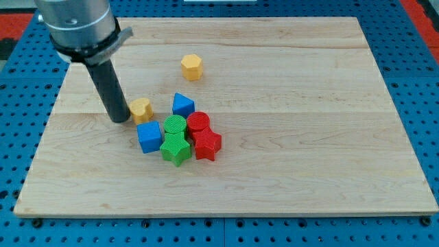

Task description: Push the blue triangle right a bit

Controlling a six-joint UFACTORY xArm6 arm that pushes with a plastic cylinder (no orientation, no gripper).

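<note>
The blue triangle lies near the middle of the wooden board, at the top of a cluster of blocks. My tip rests on the board to the triangle's left, with a small yellow block between them, just right of the tip. Below the triangle sit a green round block, a red round block, a blue cube, a green star and a red star, all packed close together.
A yellow hexagonal block stands alone toward the view's top, above the cluster. The board lies on a blue perforated table. The arm's grey body fills the view's top left.
</note>
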